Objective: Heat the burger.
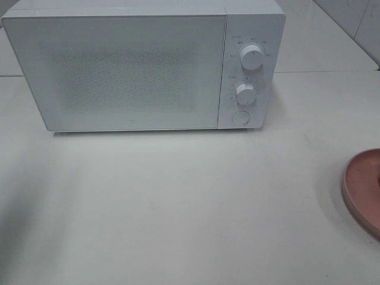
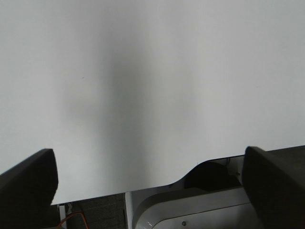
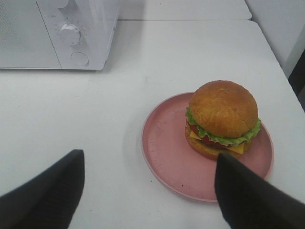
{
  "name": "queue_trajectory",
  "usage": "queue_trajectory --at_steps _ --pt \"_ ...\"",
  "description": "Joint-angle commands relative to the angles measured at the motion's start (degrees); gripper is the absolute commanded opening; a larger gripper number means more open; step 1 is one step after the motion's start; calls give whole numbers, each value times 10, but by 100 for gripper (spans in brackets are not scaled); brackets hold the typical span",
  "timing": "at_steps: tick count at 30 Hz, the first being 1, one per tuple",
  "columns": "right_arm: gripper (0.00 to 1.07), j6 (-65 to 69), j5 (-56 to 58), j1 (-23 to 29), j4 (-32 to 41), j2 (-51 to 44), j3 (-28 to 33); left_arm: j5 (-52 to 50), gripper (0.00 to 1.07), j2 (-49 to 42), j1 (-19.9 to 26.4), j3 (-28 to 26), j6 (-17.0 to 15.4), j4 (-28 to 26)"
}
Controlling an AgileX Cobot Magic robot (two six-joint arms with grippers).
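The burger stands upright on a round pink plate in the right wrist view; in the high view only the plate's edge shows at the right border and the burger is out of view. My right gripper is open, above the table just short of the plate. My left gripper is open over bare table near its front edge. Neither gripper shows in the high view. The white microwave stands at the back with its door shut.
The microwave has two knobs and a round button on its right panel; it also shows in the right wrist view. The table's front edge and part of the robot base lie under the left gripper.
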Motion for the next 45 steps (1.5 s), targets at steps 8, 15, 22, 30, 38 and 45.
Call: queue_trajectory --at_steps 8,15,22,30,38,45 --pt "73 6 -6 -3 2 -15 1 13 98 -171 11 70 -9 34" --pt "73 6 -6 -3 2 -15 1 -9 98 -282 11 121 -34 52" --pt "73 6 -6 -3 2 -15 1 3 98 -382 11 134 -99 83" --pt "73 6 -6 -3 2 -15 1 3 98 -456 11 134 -99 92" --pt "73 6 -6 -3 2 -15 1 3 98 -568 11 134 -99 86" --pt "73 6 -6 -3 2 -15 1 2 98 -650 11 134 -99 86"
